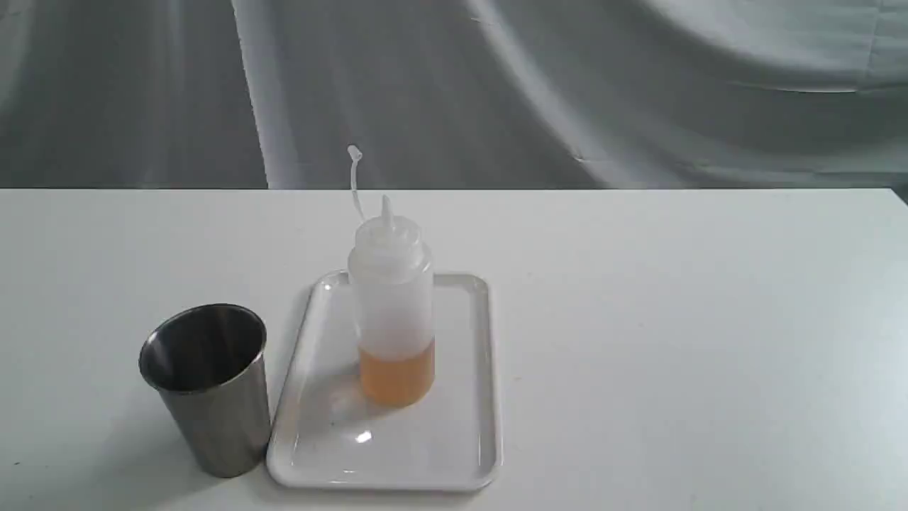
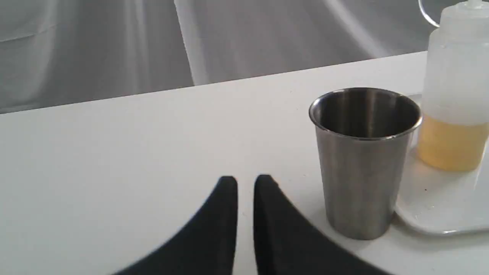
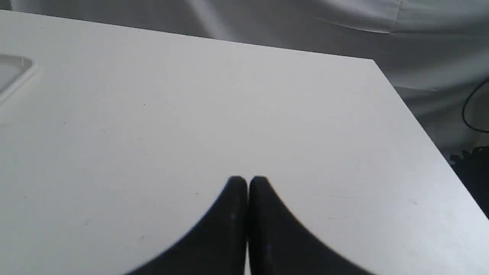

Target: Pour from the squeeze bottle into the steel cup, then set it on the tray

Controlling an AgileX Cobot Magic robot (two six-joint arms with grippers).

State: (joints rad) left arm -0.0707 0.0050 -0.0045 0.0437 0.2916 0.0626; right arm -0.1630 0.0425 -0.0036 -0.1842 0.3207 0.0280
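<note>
The squeeze bottle (image 1: 391, 312) stands upright on the white tray (image 1: 454, 440), amber liquid filling its lower part, its cap strap curling up behind the nozzle. Just left of the tray, the steel cup (image 1: 209, 387) stands upright on the table. In the left wrist view my left gripper (image 2: 245, 179) hovers over bare table short of the cup (image 2: 363, 164), its fingers nearly together with a thin slit and nothing between them; the bottle (image 2: 454, 95) and tray (image 2: 439, 206) lie beyond. My right gripper (image 3: 248, 179) is shut and empty over bare table, far from a tray corner (image 3: 11, 72). Neither gripper shows in the exterior view.
The white table (image 1: 674, 319) ends at a back edge against a grey cloth backdrop (image 1: 567, 85). In the right wrist view the table's corner (image 3: 372, 61) and side edge drop off toward dark gear and a cable (image 3: 473, 114).
</note>
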